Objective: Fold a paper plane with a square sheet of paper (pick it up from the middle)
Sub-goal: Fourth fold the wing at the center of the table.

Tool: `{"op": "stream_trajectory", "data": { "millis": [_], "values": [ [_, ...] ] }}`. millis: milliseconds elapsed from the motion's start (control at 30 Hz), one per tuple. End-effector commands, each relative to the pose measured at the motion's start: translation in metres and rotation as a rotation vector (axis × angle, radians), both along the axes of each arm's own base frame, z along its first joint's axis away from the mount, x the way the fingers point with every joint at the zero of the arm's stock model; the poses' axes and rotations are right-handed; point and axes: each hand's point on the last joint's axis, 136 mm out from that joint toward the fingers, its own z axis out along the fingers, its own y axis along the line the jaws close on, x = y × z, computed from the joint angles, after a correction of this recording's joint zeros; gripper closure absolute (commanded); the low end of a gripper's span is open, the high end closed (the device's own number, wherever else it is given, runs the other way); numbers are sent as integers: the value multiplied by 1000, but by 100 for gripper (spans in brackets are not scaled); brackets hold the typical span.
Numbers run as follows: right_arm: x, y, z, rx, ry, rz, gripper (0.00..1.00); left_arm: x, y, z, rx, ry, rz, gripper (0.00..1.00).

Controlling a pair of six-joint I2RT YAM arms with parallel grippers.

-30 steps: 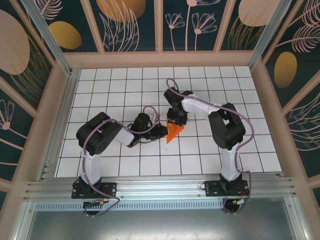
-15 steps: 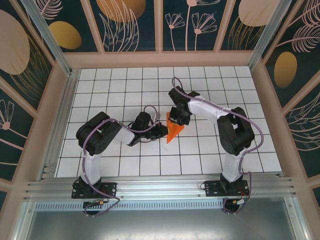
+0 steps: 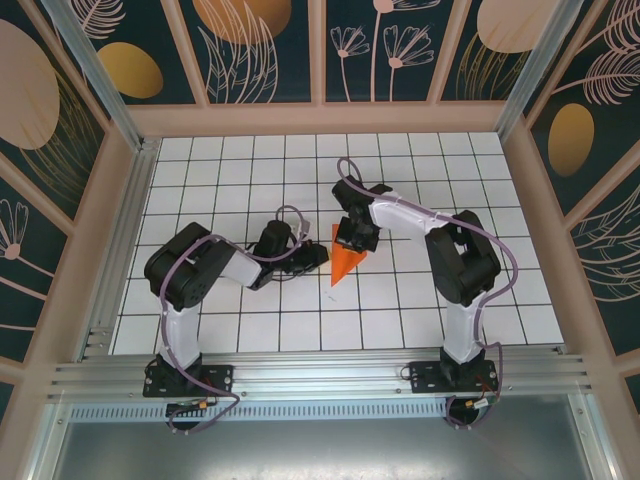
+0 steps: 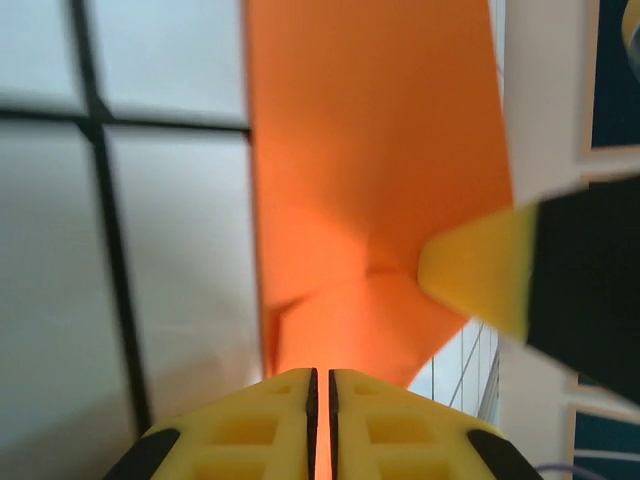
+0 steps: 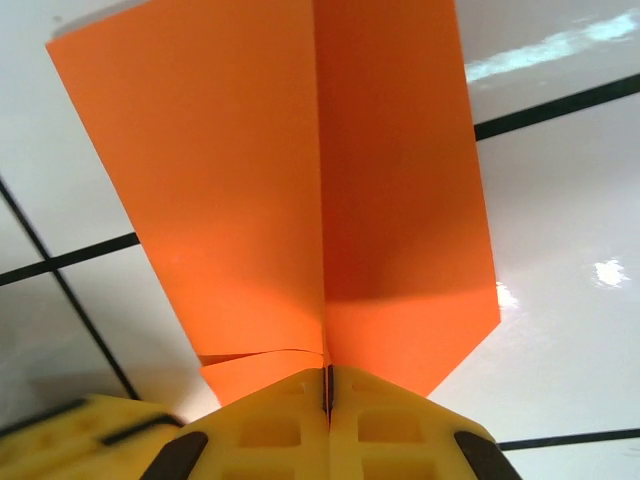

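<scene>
Since a second ago my left wrist has eased slightly left and away from the bases, while the paper plane (image 3: 344,264) has stayed on the same tiles near the middle of the white grid table (image 3: 250,180). It is a bright orange wedge, its narrow tip towards the near edge and its broad end towards the far wall.

My right gripper (image 3: 351,237) sits over that broad far end. In the right wrist view its yellow fingers (image 5: 270,425) are pressed together. The plane's centre crease runs straight into the slit between them, and a panel spreads flat to either side.

My left gripper (image 3: 318,256) meets the plane from its left edge. In the left wrist view my fingers stand all but closed, with a sliver of orange in the thin gap. The right gripper's yellow fingertip (image 4: 470,275) pinches the sheet just beyond, at the right.
</scene>
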Motion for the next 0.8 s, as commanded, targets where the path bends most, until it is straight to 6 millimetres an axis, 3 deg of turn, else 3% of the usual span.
{"op": "stream_trajectory", "data": {
  "millis": [0, 133, 333, 633, 767],
  "values": [
    [1, -10, 4, -73, -3, 18, 100, 24, 5, 13, 31, -59, 27, 85],
    [0, -11, 5, -80, -1, 48, 100, 51, 8, -3, 137, -55, 47, 84],
    [-2, -11, 5, -81, 1, 106, 100, 84, -14, -4, 143, -65, 6, 83],
    [1, -11, 0, -89, 6, 111, 100, 93, -23, -25, 170, -26, -23, 88],
    [8, -15, -1, -126, 0, 71, 100, 88, -22, -37, 187, 5, -32, 91]
  ]
}}
